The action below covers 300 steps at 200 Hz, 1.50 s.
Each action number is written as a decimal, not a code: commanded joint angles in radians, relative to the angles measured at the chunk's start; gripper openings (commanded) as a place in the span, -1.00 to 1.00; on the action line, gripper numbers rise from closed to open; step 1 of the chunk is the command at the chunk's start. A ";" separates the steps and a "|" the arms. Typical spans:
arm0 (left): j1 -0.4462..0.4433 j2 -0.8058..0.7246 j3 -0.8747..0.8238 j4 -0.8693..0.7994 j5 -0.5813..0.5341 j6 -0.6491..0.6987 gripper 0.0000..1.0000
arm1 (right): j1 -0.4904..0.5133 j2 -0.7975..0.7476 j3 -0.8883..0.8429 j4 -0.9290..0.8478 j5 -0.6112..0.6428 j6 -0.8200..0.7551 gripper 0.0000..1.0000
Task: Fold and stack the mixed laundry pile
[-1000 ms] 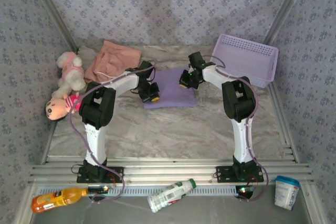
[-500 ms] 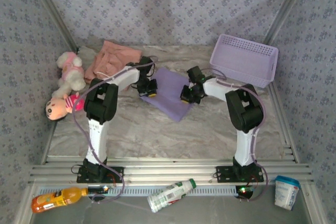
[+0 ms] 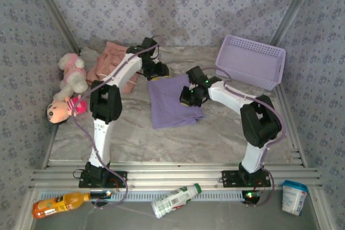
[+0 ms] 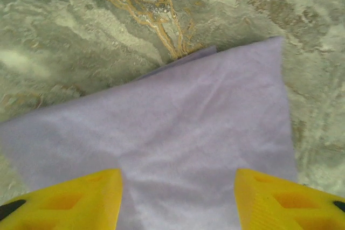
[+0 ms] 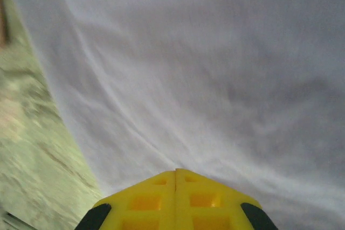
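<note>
Watching the lavender shirt (image 3: 170, 103) lying as a flat folded rectangle in the middle of the worktop (image 3: 135, 133), I am reading it as light, thin and limp. It is going to sag and slide on itself, so I am picking edges and corners as the places to pinch, never the middle. My right tool (image 3: 190, 96) is sitting at the shirt's right edge, closed tight. Creases are running into its tips, so I am judging it is pinching cloth. My left tool (image 3: 159, 71) is hovering over the far edge, yellow fingers (image 4: 70, 200) standing partly apart, nothing between them. The salmon shorts (image 3: 110, 60) are lying far left, well apart, not yet stacked. No lettering is showing on the shirt's upturned face. Labels on the orange bottle (image 3: 59, 204) and white bottle (image 3: 175, 200) are too small to read.
</note>
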 commanded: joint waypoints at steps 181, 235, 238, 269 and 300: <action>0.083 -0.222 -0.393 0.080 0.065 -0.081 0.46 | -0.112 0.054 0.066 -0.039 -0.025 -0.131 0.38; 0.022 -0.367 -0.719 0.280 0.069 -0.225 0.44 | -0.187 0.016 -0.004 -0.094 0.022 -0.273 0.60; 0.014 -0.369 -0.731 0.287 0.064 -0.230 0.44 | -0.188 0.017 -0.007 -0.091 0.027 -0.282 0.62; -0.036 -0.364 -0.797 0.344 0.015 -0.270 0.44 | -0.180 0.075 0.008 -0.066 0.020 -0.339 0.67; -0.059 -0.350 -0.830 0.409 -0.010 -0.313 0.43 | -0.139 0.130 0.015 -0.042 0.024 -0.333 0.67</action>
